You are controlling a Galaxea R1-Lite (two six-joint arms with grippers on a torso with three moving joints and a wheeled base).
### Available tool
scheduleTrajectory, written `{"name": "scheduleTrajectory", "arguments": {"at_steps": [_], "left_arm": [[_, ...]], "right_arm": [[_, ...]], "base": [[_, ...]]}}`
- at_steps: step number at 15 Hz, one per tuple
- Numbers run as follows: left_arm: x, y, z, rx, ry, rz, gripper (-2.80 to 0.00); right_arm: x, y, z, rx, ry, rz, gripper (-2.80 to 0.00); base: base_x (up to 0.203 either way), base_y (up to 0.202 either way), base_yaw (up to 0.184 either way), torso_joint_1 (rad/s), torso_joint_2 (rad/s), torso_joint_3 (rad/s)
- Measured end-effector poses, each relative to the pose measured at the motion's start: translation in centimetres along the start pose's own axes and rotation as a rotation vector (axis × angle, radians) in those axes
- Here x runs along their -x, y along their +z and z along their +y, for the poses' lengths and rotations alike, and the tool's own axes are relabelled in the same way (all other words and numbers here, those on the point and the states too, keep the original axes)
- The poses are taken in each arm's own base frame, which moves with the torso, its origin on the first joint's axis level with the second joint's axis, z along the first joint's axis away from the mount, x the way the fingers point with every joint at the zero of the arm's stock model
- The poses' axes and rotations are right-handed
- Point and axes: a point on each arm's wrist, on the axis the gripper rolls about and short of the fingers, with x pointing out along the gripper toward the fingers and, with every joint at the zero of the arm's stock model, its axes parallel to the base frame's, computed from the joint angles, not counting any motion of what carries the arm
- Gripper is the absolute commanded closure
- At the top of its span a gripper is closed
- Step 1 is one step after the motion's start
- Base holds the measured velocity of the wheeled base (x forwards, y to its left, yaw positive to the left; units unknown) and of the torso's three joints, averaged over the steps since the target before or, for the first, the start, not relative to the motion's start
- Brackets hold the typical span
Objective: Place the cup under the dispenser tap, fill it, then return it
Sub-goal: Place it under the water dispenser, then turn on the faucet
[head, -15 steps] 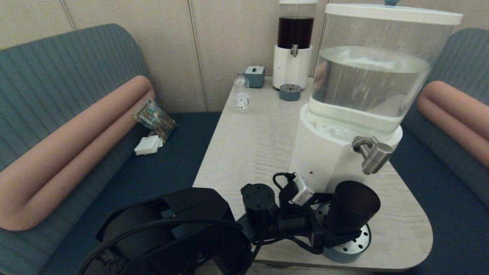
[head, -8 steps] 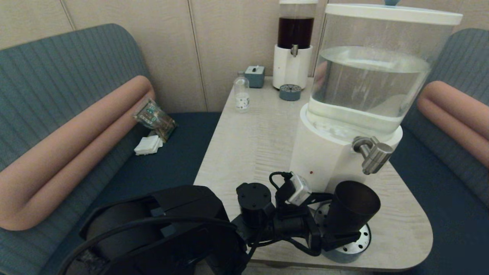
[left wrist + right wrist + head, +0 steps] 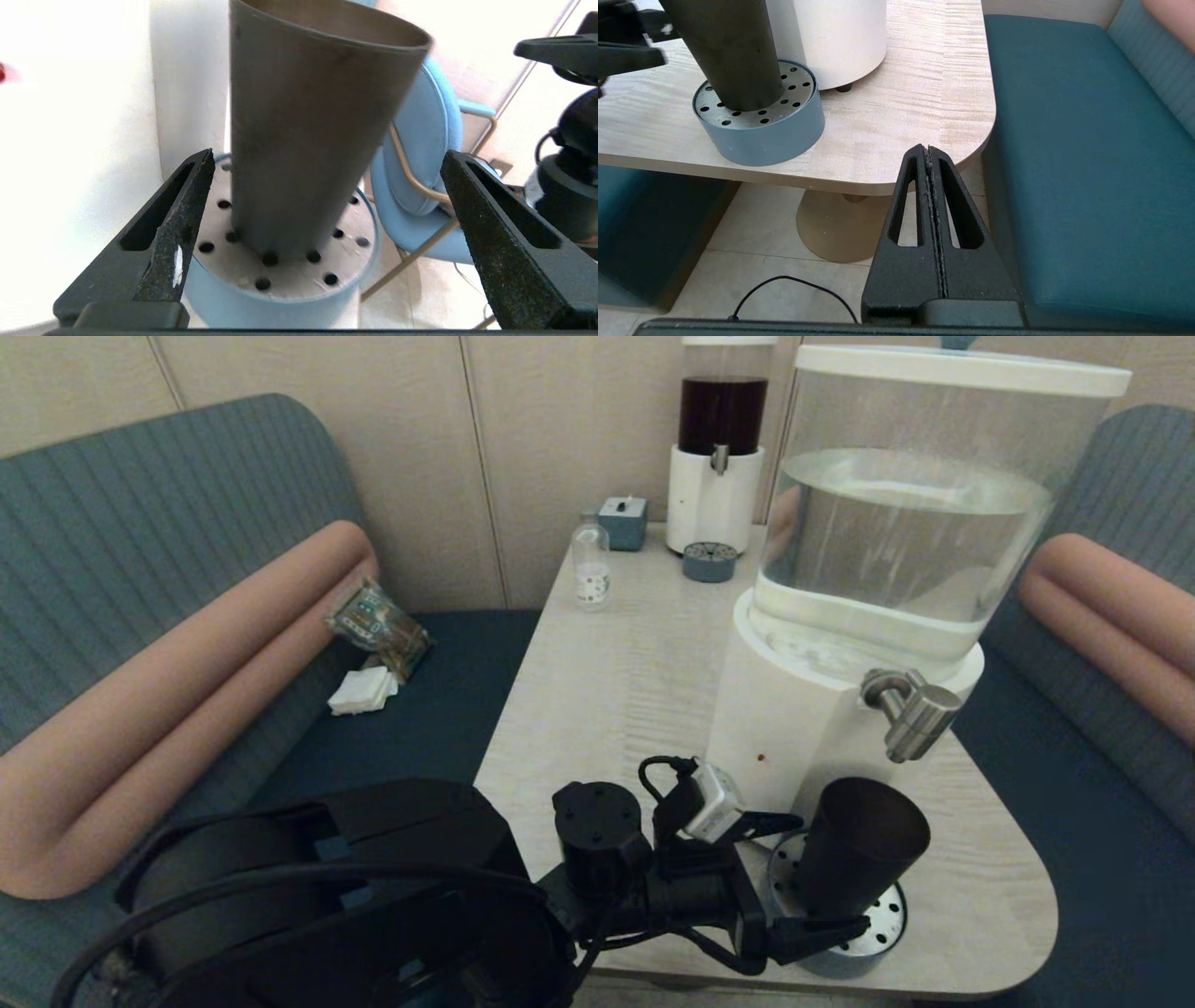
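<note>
The dark tapered cup [image 3: 859, 845] stands upright on the round blue-grey perforated drip tray [image 3: 882, 919], below and slightly left of the brushed-metal dispenser tap [image 3: 910, 709] of the big white-based dispenser [image 3: 784, 728]. My left gripper [image 3: 831, 873] is open, one finger on each side of the cup's lower half. In the left wrist view the cup [image 3: 308, 116] stands between the spread fingers of the left gripper [image 3: 327, 156], with a gap on both sides. My right gripper [image 3: 927, 148] is shut and empty, parked low off the table's near right corner, with the cup [image 3: 728, 51] and tray [image 3: 761, 135] ahead of it.
At the table's far end stand a smaller dark-liquid dispenser [image 3: 719, 448], its little tray [image 3: 709, 561], a grey-blue box [image 3: 624, 521] and a clear bottle [image 3: 590, 569]. Padded benches flank the table [image 3: 616, 691]. A snack packet [image 3: 378, 625] and white napkins [image 3: 362, 691] lie on the left bench.
My left gripper opened, let go of the cup and drew back a little toward me. The cup stays upright on the drip tray.
</note>
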Motion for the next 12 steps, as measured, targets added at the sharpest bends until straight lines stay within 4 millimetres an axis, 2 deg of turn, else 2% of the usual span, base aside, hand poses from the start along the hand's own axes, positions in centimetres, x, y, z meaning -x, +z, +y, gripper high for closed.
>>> {"name": "scheduleTrajectory", "arguments": {"at_steps": [12], "left_arm": [[3.1, 1.4, -2.1, 0.036, 0.016, 0.051, -2.80]], "right_arm": [[0.0, 0.0, 0.0, 0.000, 0.000, 0.000, 0.00]], "base": [[0.000, 0.000, 0.000, 0.000, 0.00, 0.000]]}}
